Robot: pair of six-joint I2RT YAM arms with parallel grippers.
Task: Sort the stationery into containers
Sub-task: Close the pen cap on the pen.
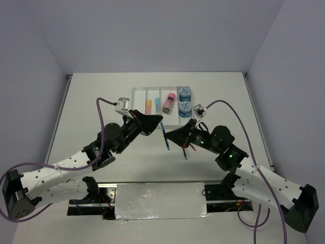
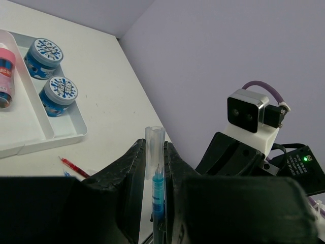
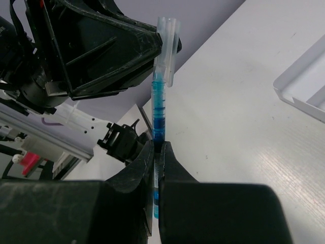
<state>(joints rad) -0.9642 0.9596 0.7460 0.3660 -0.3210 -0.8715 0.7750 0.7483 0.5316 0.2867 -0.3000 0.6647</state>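
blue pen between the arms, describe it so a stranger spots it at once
Look over the table, just on the near side of the white tray. The blue pen hangs there, pinched between the left fingers and the right fingers. Unlike the red pen lying flat, it is lifted and clear-capped.

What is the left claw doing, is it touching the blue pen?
Touching. The left wrist view shows the blue pen pinched between the two fingers of the left gripper, both pressed against it with no gap.
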